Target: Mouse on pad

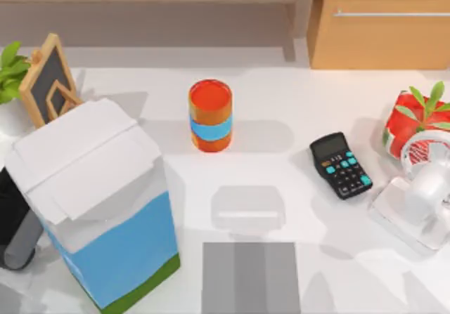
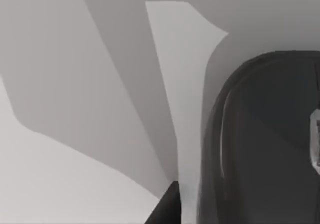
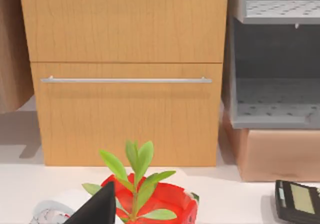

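Step in hand, as I read it: the pick. The mouse (image 2: 260,144) isn't on the pad (image 1: 251,277) yet. In the left wrist view it sits right up close to the left end effector (image 2: 167,210), on the pale desk (image 2: 75,184) among hard shadows. I can't tell how far that end effector is open, or whether it has hold of anything; call it unconfirmed. The left arm (image 1: 15,230) is at the top view's far left edge, tucked beside the tall white-and-blue carton (image 1: 98,201). So I'd put the mouse on that side of the desk, well apart from the pad, which lies low centre in the top view. How the mouse looks: black, rounded, glossy top with a soft highlight along its curve and a small grey mark at one end. Expect a slick, domed shell, so you'll want the grip low on the sides, not on the crown. Next move, my call: seat and close on the mouse, lift enough to clear the carton, carry it rightward and set it down on the banded pad. Don't aim for the paler shadow patch (image 1: 247,208) just above the pad. The orange can (image 1: 210,115) and the calculator (image 1: 340,164) are off that path. The right end effector (image 3: 98,210) looks idle, facing the red plant pot (image 3: 160,199) and the wooden drawer unit (image 3: 125,78); I can't tell its opening either.
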### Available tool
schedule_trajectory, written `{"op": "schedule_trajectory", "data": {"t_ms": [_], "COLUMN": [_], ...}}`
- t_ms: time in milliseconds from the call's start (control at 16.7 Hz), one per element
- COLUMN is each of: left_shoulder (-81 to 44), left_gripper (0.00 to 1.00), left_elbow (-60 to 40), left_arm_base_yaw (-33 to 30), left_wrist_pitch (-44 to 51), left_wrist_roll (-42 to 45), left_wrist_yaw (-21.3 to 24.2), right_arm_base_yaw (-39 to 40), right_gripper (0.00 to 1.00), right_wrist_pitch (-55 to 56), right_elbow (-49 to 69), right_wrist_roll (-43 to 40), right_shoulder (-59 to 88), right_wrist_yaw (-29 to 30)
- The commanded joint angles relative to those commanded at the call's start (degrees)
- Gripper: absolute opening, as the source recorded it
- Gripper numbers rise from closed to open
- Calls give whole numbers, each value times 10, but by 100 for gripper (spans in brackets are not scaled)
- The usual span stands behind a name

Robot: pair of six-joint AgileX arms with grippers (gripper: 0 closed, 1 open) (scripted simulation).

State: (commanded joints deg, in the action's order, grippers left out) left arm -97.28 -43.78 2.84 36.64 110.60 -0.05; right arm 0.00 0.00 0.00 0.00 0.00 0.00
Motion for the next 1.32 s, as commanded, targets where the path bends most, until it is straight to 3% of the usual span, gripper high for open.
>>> {"op": "schedule_trajectory", "data": {"t_ms": [600, 960, 1320], "left_shoulder": [22, 44, 116], "left_gripper": [0, 0, 0], "left_elbow": [-19, -130, -164], "left_arm_base_yaw": [6, 8, 2], "left_wrist_pitch": [34, 171, 273], "left_wrist_roll": [-4, 30, -11], "left_wrist_yaw": [-14, 5, -15], "right_arm_base_yaw": [0, 0, 0], "right_gripper": [100, 100, 100], "right_wrist_pitch": [0, 0, 0], "right_elbow": [0, 0, 0], "right_wrist_roll": [0, 0, 0], "right_shoulder": [0, 0, 0], "right_wrist_yaw": [0, 0, 0]}}
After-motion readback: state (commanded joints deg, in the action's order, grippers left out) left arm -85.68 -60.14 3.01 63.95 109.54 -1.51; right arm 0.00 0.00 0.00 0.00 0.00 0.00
